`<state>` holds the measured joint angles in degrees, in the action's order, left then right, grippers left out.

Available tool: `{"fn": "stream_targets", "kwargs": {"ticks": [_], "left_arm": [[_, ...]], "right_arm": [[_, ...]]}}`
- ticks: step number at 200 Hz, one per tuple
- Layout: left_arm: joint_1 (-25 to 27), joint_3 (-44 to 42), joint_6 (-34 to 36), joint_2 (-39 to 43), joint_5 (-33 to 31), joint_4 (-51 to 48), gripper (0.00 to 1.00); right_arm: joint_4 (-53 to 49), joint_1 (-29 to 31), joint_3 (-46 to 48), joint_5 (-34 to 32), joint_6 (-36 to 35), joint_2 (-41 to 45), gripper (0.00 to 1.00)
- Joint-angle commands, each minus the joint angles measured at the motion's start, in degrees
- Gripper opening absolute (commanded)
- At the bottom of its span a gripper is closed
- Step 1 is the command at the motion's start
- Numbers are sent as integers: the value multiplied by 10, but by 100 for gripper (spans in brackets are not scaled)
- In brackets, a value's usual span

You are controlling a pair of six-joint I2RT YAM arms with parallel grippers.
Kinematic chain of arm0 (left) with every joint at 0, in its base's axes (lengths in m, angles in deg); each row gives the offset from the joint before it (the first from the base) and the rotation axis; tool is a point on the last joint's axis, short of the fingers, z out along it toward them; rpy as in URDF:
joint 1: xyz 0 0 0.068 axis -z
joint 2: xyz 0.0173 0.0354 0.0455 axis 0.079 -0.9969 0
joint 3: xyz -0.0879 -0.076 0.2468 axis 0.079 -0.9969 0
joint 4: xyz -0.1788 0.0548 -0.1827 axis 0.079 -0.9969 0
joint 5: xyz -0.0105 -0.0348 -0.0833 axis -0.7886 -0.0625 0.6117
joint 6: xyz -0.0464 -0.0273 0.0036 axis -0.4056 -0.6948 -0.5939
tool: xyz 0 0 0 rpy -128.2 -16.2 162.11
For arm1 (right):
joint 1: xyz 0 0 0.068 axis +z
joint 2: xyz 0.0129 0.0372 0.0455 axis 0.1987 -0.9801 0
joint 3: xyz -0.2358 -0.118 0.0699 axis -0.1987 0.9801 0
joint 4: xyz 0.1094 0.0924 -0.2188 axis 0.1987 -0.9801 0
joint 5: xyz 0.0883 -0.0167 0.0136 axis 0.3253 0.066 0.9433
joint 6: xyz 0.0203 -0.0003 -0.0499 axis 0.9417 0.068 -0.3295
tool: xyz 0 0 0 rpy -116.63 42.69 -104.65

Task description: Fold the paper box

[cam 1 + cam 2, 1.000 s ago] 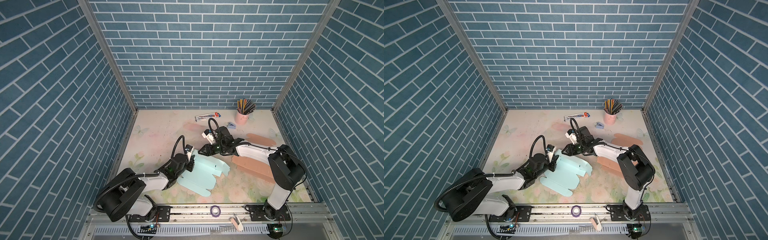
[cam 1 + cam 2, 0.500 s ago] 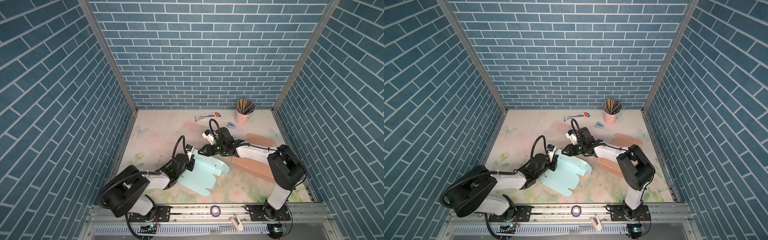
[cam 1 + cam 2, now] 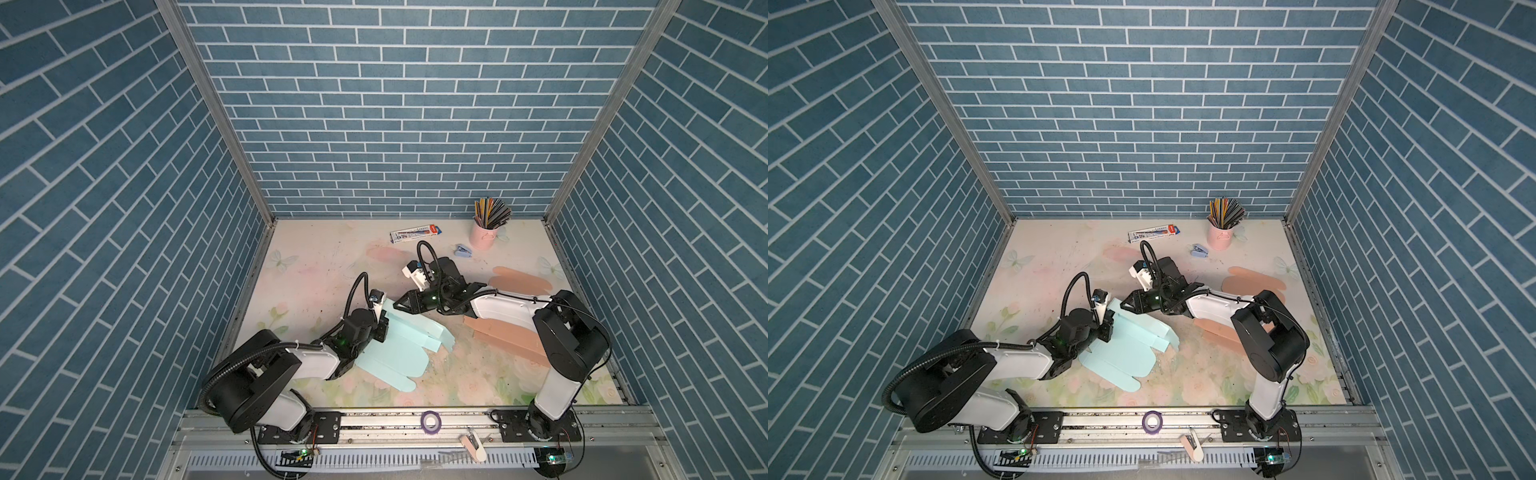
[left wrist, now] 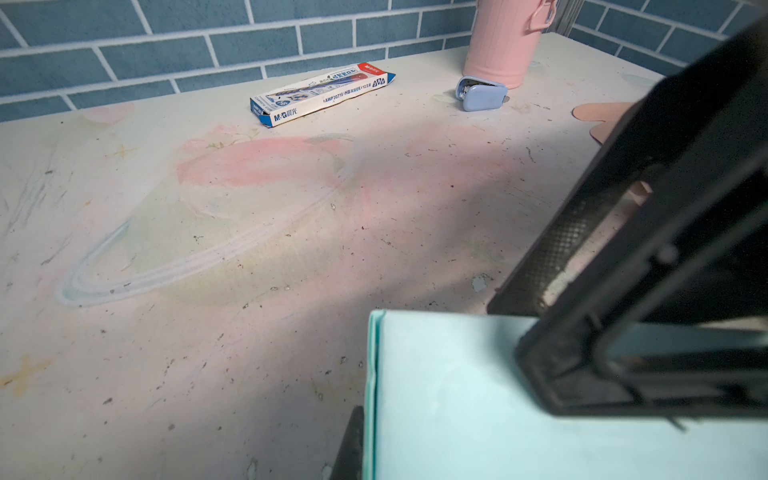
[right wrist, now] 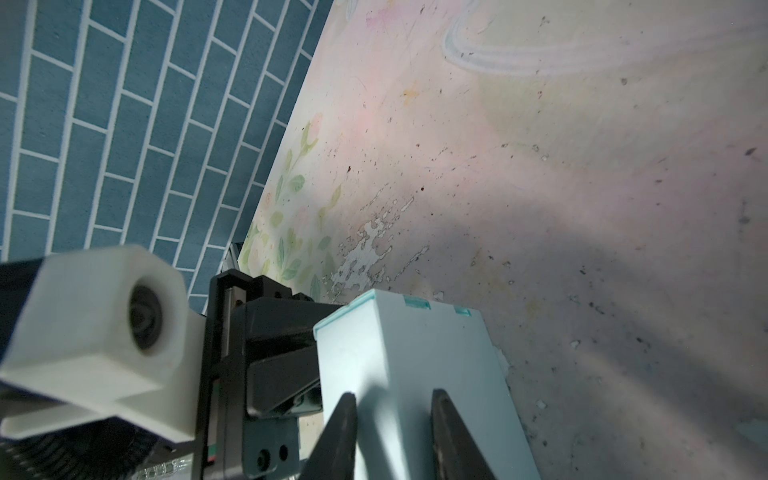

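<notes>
Floral table [image 3: 316, 266], paper box [image 3: 390, 357] (teal), pencil carton [image 3: 414, 232], stapler [image 3: 462, 249], cup [image 3: 482, 237]

**Pale Turquoise Blank, One Panel Raised**

The paper box [image 3: 395, 357] is a pale turquoise card blank. Most of it lies flat, with its rounded flaps spread on the side away from both pincers. One narrow panel stands up. The left pincer [image 3: 383, 328] pinches its edge, and the right pincer [image 3: 397, 306] hovers just beside its top, tips apart.

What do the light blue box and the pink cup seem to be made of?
The light blue box: thin matte card, it seems, given its creased folds and cut slots. The pink cup: perhaps painted metal, smooth with slight sheen; plastic is possible.
</notes>
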<state>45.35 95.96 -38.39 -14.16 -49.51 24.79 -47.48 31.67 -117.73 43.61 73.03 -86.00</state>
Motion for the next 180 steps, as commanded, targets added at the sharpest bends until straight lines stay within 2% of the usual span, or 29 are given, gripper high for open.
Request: {"fn": "stream_targets", "kwargs": {"ticks": [1, 45, 95, 144, 167, 180], "left_arm": [[1, -3, -9, -13, -16, 22, 6], [1, -10, -7, -27, -15, 33, 17], [1, -19, -11, -62, -19, 67, 17], [1, -24, -13, -85, -23, 82, 8], [1, -28, -14, -82, -25, 83, 9], [1, -32, -17, -73, -26, 79, 13]], "right_arm": [[-21, 19, 9, 21, 18, -11, 28], [-22, 19, 12, 13, 16, -15, 28], [-28, 19, 9, 7, 13, -14, 27], [-35, 19, 7, -3, 10, -13, 27], [-36, 19, 6, -6, 11, -13, 27], [-36, 19, 5, -7, 11, -12, 26]]}}
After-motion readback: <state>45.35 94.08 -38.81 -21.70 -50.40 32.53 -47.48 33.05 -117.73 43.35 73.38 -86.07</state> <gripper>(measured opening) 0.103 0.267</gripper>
